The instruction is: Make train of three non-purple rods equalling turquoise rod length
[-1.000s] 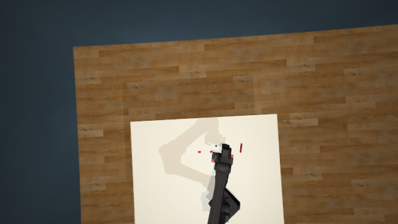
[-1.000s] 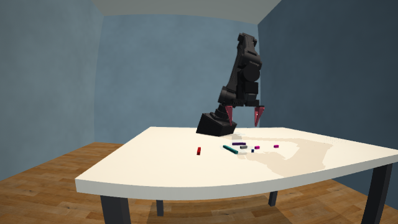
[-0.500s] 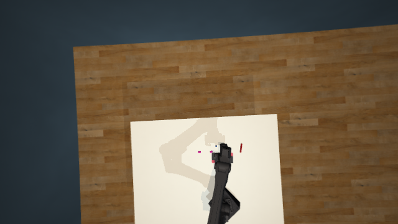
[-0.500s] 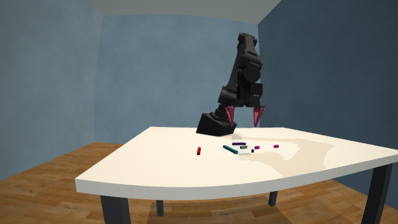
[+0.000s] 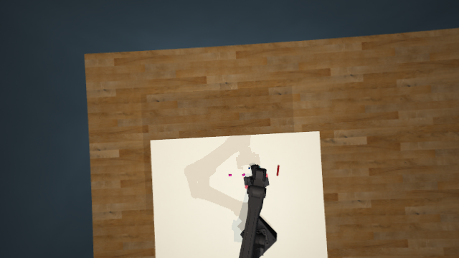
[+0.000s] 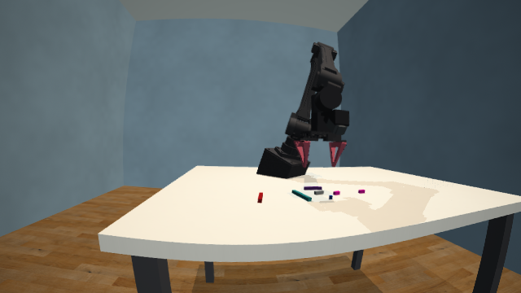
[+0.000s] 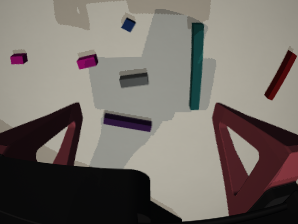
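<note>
The gripper [image 5: 256,180] [image 6: 319,166] [image 7: 147,110] hung above the table [image 5: 193,229] [image 6: 183,220] [image 7: 175,180], jaws wide and holding nothing. Beyond the purple rod [image 6: 313,188] [image 7: 127,122] lay the grey rod [image 6: 318,192] [image 7: 134,79], then the turquoise rod [image 6: 301,195] [image 7: 197,65] beside it. Red [image 5: 277,170] [image 6: 260,198] [image 7: 280,75], one magenta [image 5: 243,174] [image 6: 336,193] [image 7: 87,62] and blue [image 5: 249,168] [image 6: 330,197] [image 7: 128,24] made the likely train, but lay apart; wide fingers could have knocked neighbours, and the tiny blue might have twisted when squeezed. No containers showed
</note>
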### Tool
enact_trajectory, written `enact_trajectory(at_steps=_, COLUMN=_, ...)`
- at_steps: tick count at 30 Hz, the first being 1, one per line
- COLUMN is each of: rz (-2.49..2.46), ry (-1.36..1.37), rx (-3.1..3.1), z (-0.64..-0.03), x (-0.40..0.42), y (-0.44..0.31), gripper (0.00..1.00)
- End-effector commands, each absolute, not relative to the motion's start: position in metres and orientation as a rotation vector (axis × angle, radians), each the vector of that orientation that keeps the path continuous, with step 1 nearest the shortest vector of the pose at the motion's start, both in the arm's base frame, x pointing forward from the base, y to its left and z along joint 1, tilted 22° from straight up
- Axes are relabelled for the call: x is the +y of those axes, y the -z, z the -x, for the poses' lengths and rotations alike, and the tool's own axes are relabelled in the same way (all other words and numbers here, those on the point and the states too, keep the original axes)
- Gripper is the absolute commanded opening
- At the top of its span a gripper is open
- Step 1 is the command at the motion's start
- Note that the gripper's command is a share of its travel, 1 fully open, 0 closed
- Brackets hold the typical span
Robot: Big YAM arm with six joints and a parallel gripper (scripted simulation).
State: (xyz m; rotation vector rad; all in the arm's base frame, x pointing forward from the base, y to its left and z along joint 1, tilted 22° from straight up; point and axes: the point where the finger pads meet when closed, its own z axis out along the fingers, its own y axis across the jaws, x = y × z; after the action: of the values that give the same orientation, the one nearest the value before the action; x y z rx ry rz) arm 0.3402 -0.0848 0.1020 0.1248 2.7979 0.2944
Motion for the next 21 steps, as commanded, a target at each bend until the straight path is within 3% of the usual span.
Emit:
enact_trajectory(at_steps=1, rz=-0.054, ry=-0.255, rx=2.745, z=-0.3647, x=-0.0925, y=-0.1210, gripper=1.00)
enact_trajectory(at_steps=21, rz=0.349, ry=-0.178, rx=2.708, z=-0.3715, x=-0.0897, y=-0.1171, gripper=1.00)
